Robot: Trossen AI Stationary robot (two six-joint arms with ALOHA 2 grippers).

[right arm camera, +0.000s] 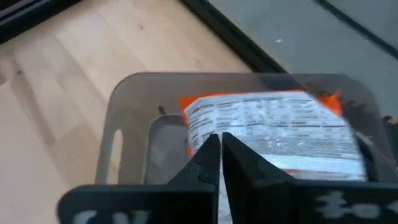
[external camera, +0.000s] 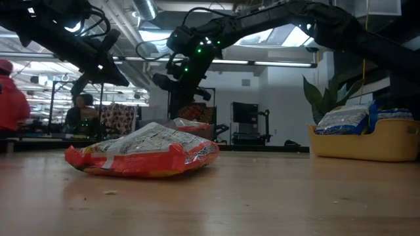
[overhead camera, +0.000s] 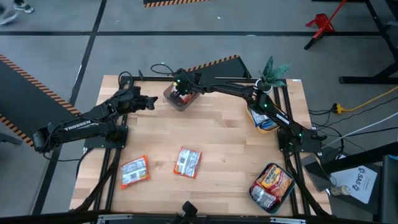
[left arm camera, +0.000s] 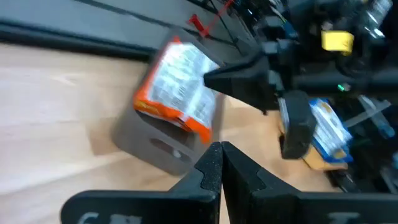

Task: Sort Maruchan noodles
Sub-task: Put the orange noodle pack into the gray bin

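Sorting scene on a pale wooden table (overhead camera: 224, 155) seen from above, with flat, crinkly plastic noodle packets printed red-orange with white-silver backs. Two loose packets lie on the near half of the table: one near-left packet (overhead camera: 134, 170) and one near-centre packet (overhead camera: 187, 162), well apart from each other. A third, orange-edged packet (right arm camera: 273, 127) with fine black print on its white face rests in the translucent grey plastic bin (overhead camera: 180, 98) at the far centre; the print is too small to read. A yellow plastic tub (overhead camera: 263, 119) at the far right holds blue-white packets (external camera: 344, 119), number not countable. A rounded container (overhead camera: 272, 186) at the near right holds several red-and-yellow packets.

Right gripper (overhead camera: 180, 83): reached across to the far centre, directly above the grey bin; its two dark fingers (right arm camera: 208, 163) are pressed together, holding nothing, just over the packet inside.

Left gripper (overhead camera: 149, 101): at the far left, just beside the grey bin; its fingers (left arm camera: 211, 171) are likewise closed together and empty.

Lettering "TROSSEN" reads white along the left arm (overhead camera: 84, 126). A small green plant (overhead camera: 273, 71) stands at the far right corner. Two people (external camera: 13, 105) appear in the room beyond the table.
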